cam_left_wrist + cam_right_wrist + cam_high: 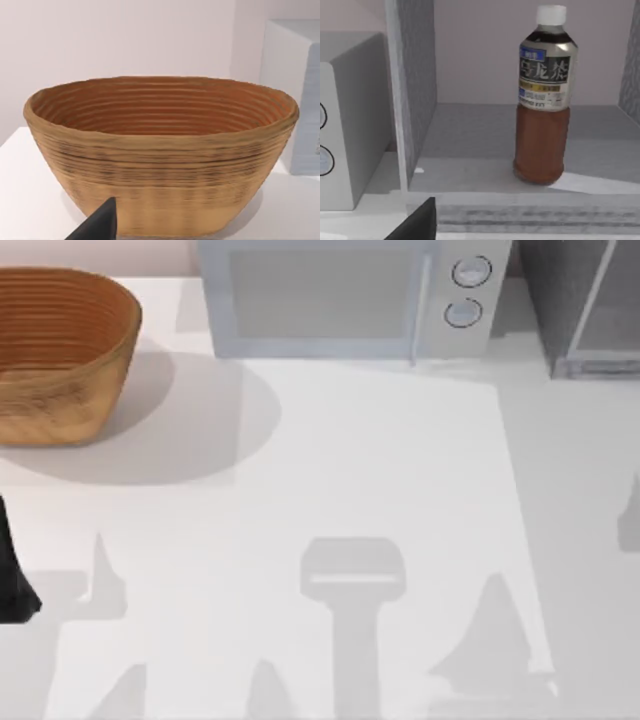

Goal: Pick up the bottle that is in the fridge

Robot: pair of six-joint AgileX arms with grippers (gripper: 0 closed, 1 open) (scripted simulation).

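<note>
The bottle (pixel 542 100) stands upright on the fridge's floor in the right wrist view, with a white cap, a dark printed label and a brown lower body. The fridge (pixel 585 305) is at the table's back right corner; its speckled grey side wall (pixel 417 85) and pale front sill (pixel 530 210) frame the bottle. A dark part of my right gripper (pixel 417 222) shows near the sill, short of the bottle and apart from it. My left arm (pixel 12 585) is parked at the table's left edge, and a dark part of my left gripper (pixel 97 225) faces the basket.
A large woven basket (pixel 55 355) stands at the back left, also seen close in the left wrist view (pixel 160 155). A light grey microwave (pixel 340 295) with two round knobs sits at the back middle, just left of the fridge (pixel 350 120). White tabletop (pixel 330 490) spreads in front.
</note>
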